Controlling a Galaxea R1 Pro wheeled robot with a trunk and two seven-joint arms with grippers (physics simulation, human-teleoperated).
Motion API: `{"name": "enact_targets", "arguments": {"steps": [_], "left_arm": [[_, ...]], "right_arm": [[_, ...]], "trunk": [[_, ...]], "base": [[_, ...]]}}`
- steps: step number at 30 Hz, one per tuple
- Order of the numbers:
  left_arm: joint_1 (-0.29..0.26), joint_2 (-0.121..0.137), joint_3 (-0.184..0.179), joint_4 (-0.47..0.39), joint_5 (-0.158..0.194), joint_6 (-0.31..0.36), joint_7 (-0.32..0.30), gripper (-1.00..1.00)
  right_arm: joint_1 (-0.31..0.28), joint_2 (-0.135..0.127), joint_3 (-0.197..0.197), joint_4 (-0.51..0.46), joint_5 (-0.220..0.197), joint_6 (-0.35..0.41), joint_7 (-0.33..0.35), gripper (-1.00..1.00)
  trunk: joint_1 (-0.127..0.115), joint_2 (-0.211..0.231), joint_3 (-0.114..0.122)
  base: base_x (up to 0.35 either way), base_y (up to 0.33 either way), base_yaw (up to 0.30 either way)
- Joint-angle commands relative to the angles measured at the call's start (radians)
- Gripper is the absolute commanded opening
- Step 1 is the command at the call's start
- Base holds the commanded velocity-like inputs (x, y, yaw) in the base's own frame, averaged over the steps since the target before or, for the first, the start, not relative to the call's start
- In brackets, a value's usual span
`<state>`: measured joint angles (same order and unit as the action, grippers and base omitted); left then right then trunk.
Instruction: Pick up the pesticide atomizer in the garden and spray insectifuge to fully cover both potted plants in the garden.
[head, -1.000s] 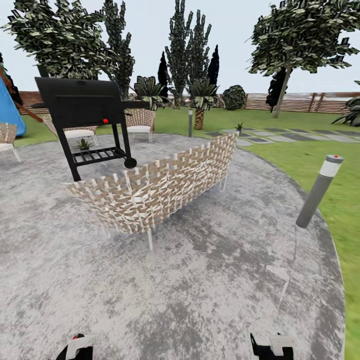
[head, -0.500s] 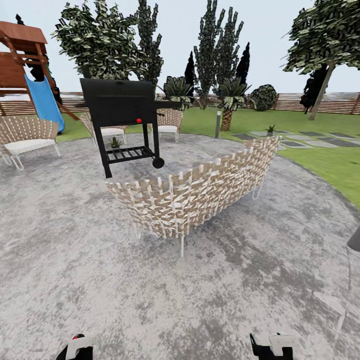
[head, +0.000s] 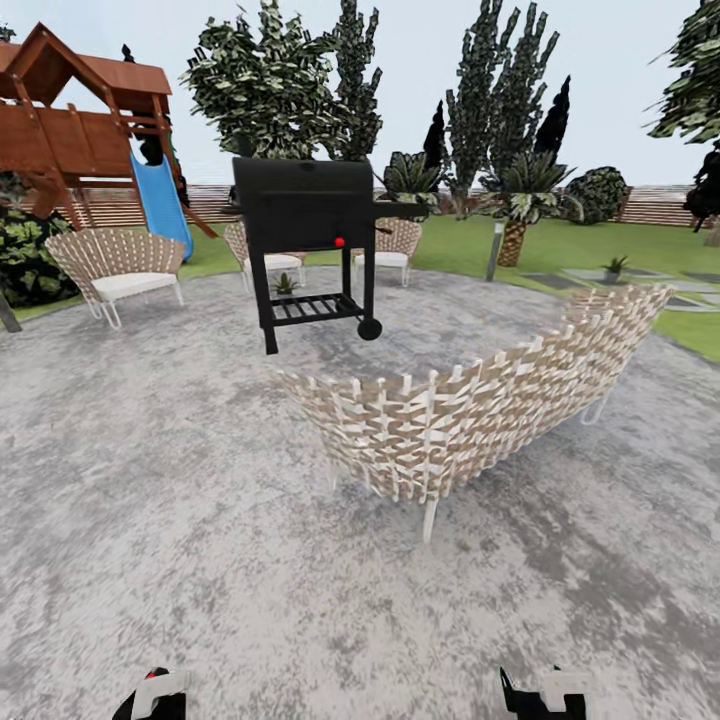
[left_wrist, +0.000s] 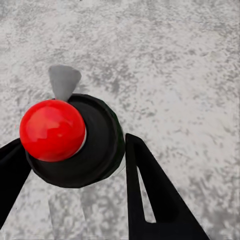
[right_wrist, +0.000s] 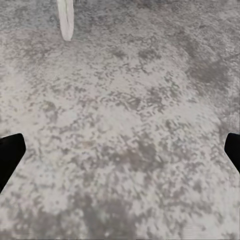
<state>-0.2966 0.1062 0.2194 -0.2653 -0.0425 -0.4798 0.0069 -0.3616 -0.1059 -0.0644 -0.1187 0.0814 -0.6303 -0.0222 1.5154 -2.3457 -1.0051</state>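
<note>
A garden's round grey stone patio (head: 150, 470) spreads ahead of the robot in the head view, with a black barbecue grill (head: 310, 205) standing at its middle and a curved woven sofa (head: 480, 420) nearer, its back to the camera. 1 potted plant (head: 285, 284) sits on the patio just behind the grill's lower shelf, between its legs as seen from here, its pointed leaves reaching upward. A second potted plant (head: 612, 268) stands upright far to the right, beside the pale stepping stones (head: 590, 275) on the lawn (head: 450, 240); both are too small to make out further. A grey bollard lamp (head: 493, 250) rises near a palm (head: 525, 200), and a brown slatted fence (head: 650, 205) closes the background. At left are a woven chair (head: 115, 265) and a wooden playset (head: 80, 130) with a blue slide (head: 160, 205). The left gripper (left_wrist: 75, 140) hangs over the stone with its jaws closed part-way around the atomizer; a red ball (left_wrist: 51, 130) on a black disc (left_wrist: 100, 150) shows between them. The right gripper (right_wrist: 120, 145) has its jaws wide, holding nothing, above bare patio near a white sofa leg (right_wrist: 65, 20).
</note>
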Motion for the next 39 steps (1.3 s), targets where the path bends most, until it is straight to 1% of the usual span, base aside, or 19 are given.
{"name": "enact_targets", "arguments": {"steps": [1,24,39], "left_arm": [[-0.001,0.000,0.003,0.001,-0.004,-0.003,0.001,-1.00],[-0.001,-0.002,0.003,0.001,-0.004,-0.003,0.001,-1.00],[-0.001,-0.002,0.003,0.001,-0.004,-0.003,0.001,-1.00]], "right_arm": [[0.000,0.000,-0.007,0.001,0.009,-0.003,-0.002,1.00],[0.000,0.000,-0.006,0.001,0.009,-0.003,-0.002,1.00],[0.000,0.000,-0.006,0.001,0.009,-0.003,-0.002,1.00]], "trunk": [[0.000,0.000,-0.001],[0.000,0.000,-0.001],[0.000,0.000,0.001]], "base": [[0.277,0.239,0.281],[0.195,0.287,0.281],[0.250,0.254,0.280]]}}
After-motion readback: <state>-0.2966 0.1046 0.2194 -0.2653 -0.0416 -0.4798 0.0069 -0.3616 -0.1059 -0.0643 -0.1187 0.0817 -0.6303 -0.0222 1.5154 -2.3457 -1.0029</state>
